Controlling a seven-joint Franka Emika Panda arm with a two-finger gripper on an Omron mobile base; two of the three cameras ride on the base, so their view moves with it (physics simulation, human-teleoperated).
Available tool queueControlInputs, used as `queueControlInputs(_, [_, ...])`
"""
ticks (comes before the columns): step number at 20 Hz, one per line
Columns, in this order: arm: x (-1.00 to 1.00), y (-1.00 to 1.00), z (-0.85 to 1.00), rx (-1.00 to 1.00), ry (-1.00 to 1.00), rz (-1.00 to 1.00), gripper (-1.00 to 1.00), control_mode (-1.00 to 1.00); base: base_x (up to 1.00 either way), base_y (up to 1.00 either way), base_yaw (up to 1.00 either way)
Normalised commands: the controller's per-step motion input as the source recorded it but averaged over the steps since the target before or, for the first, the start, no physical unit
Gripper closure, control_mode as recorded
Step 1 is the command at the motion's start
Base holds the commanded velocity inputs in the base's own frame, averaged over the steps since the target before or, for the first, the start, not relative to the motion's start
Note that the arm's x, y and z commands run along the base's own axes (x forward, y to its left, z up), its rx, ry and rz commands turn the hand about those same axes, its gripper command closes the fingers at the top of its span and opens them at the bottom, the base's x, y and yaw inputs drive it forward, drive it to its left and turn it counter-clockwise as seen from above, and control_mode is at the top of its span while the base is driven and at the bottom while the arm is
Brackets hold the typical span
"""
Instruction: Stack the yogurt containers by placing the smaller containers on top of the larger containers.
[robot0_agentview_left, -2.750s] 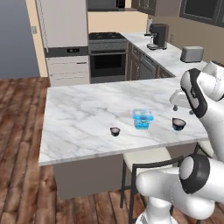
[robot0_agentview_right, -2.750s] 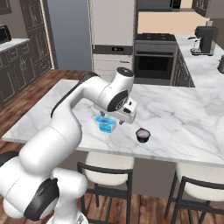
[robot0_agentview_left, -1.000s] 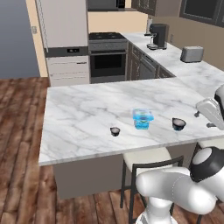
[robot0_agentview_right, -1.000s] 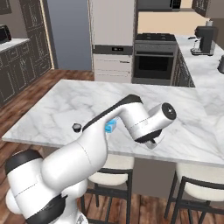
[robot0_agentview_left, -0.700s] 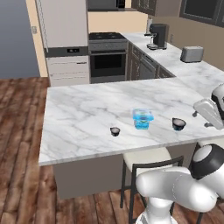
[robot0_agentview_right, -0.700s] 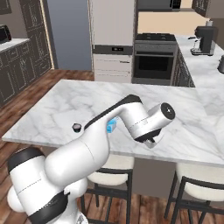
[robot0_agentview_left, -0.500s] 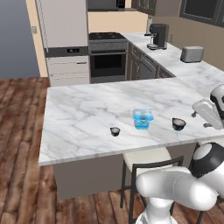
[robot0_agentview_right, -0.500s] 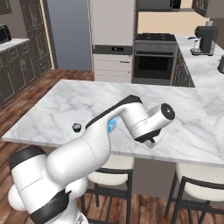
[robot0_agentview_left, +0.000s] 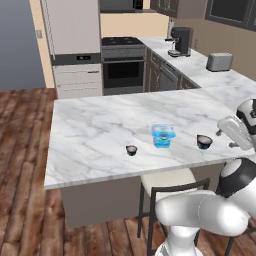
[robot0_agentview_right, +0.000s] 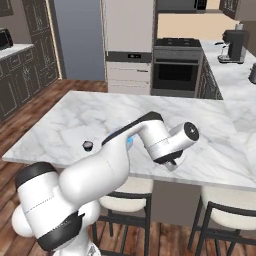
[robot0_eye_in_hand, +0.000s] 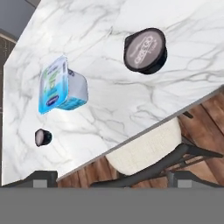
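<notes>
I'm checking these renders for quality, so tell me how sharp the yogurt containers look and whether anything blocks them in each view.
Left base view: soft and low-detail; the light-blue tub and both dark cups sit unblocked but tiny. Right base view: the white arm covers most of the tub. Hand view: tilted, mildly blurred; the lettering on the larger cup's lid is only partly readable.

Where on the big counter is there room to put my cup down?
The counter is bare behind and left of the tub. Things sit only near the front edge: small cup, tub, bigger cup.
</notes>
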Motion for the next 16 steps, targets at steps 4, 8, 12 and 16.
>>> queueControlInputs(4, [0.15, -0.02, -0.16, 0.03, 0.0, 0.0, -1.0, -1.0, 0.0, 0.0, 0.0])
queueControlInputs(8, [0.24, -0.01, -0.17, 0.03, 0.0, 0.0, -1.0, -1.0, 0.0, 0.0, 0.0])
queueControlInputs(12, [0.27, 0.0, -0.2, 0.04, 0.0, 0.0, -1.0, -1.0, 0.0, 0.0, 0.0])
queueControlInputs(16, [0.23, -0.02, -0.18, 0.04, 0.0, 0.0, -1.0, -1.0, 0.0, 0.0, 0.0])
